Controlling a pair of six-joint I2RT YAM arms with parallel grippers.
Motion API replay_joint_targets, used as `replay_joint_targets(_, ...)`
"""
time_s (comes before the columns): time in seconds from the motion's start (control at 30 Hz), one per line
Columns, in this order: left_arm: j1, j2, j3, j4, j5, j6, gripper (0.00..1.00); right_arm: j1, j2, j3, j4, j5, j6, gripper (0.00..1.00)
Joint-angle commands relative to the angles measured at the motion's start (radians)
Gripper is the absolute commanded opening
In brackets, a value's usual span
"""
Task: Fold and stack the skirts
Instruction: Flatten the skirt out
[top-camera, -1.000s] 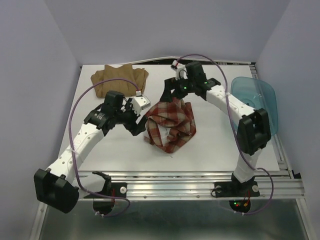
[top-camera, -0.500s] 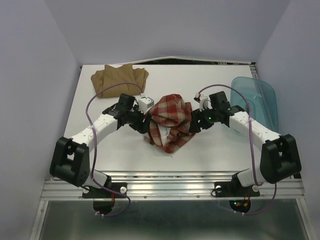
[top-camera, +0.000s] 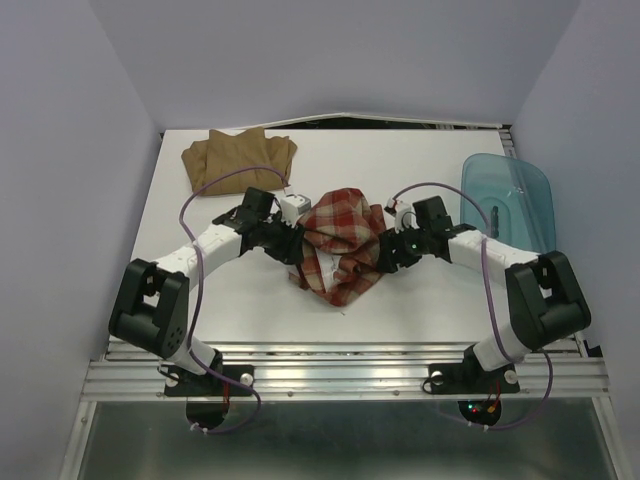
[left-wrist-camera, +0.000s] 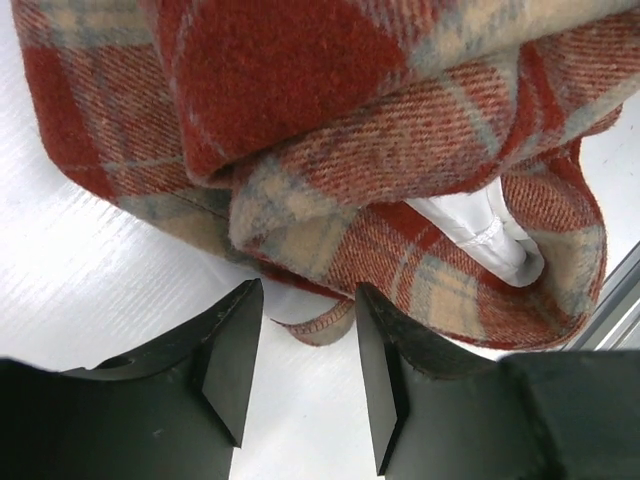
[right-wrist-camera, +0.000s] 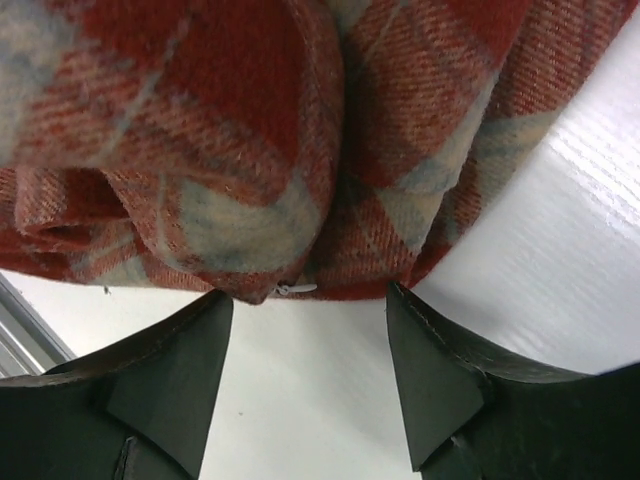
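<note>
The red-and-cream plaid skirt (top-camera: 341, 243) lies crumpled in a heap at the table's middle. The tan-brown skirt (top-camera: 240, 158) lies folded at the back left. My left gripper (top-camera: 296, 247) is low against the plaid heap's left side. It is open, and a corner of the hem (left-wrist-camera: 322, 325) sits between its fingertips (left-wrist-camera: 235, 340) unpinched. My right gripper (top-camera: 383, 252) is at the heap's right side, open. The plaid edge (right-wrist-camera: 330, 270) lies just beyond its fingers (right-wrist-camera: 430, 370), with bare table between them.
A translucent blue tub (top-camera: 510, 198) stands at the right edge of the white table (top-camera: 420, 160). A white lining (left-wrist-camera: 480, 235) shows inside the plaid folds. The metal rail (top-camera: 350, 370) runs along the near edge by the arm bases.
Both arms have dropped low and reached in to the plaid skirt, the right swinging from behind it to its right side. Both pairs of jaws have narrowed.
</note>
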Motion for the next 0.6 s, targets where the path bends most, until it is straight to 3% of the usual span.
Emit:
replay_joint_targets(0.0, -0.002, -0.026, 0.017, 0.049, 0.012, -0.009, 0.45, -0.001, 0.023, 0.018, 0.143, -0.041, 0.017, 0.70)
replay_joint_targets(0.07, 0.000, -0.032, 0.023, 0.059, 0.010, -0.007, 0.35, -0.001, 0.025, 0.024, 0.168, -0.056, 0.023, 0.71)
replay_joint_targets(0.17, 0.000, -0.034, 0.043, 0.063, 0.040, -0.010, 0.29, -0.001, 0.046, 0.050, 0.185, -0.070, 0.040, 0.67)
replay_joint_targets(0.2, 0.000, -0.031, 0.048, 0.063, 0.047, -0.013, 0.22, -0.001, 0.055, 0.062, 0.186, -0.070, 0.041, 0.59)
replay_joint_targets(0.23, 0.000, -0.031, 0.051, 0.063, 0.053, -0.013, 0.21, -0.001, 0.064, 0.075, 0.185, -0.073, 0.041, 0.53)
replay_joint_targets(0.27, 0.000, -0.031, 0.060, 0.058, 0.057, -0.012, 0.12, -0.001, 0.075, 0.093, 0.185, -0.079, 0.041, 0.39)
replay_joint_targets(0.33, 0.001, -0.034, 0.074, 0.052, 0.041, -0.010, 0.02, -0.001, 0.071, 0.111, 0.185, -0.083, 0.075, 0.23)
replay_joint_targets(0.37, 0.003, -0.035, 0.081, 0.049, 0.035, -0.007, 0.00, -0.001, 0.054, 0.130, 0.183, -0.083, 0.080, 0.16)
replay_joint_targets(0.4, 0.009, -0.041, 0.089, 0.040, 0.029, -0.007, 0.00, -0.001, 0.043, 0.141, 0.180, -0.075, 0.090, 0.03)
replay_joint_targets(0.57, 0.062, -0.077, 0.164, 0.004, 0.006, -0.001, 0.00, -0.022, -0.053, 0.208, 0.140, -0.046, 0.109, 0.01)
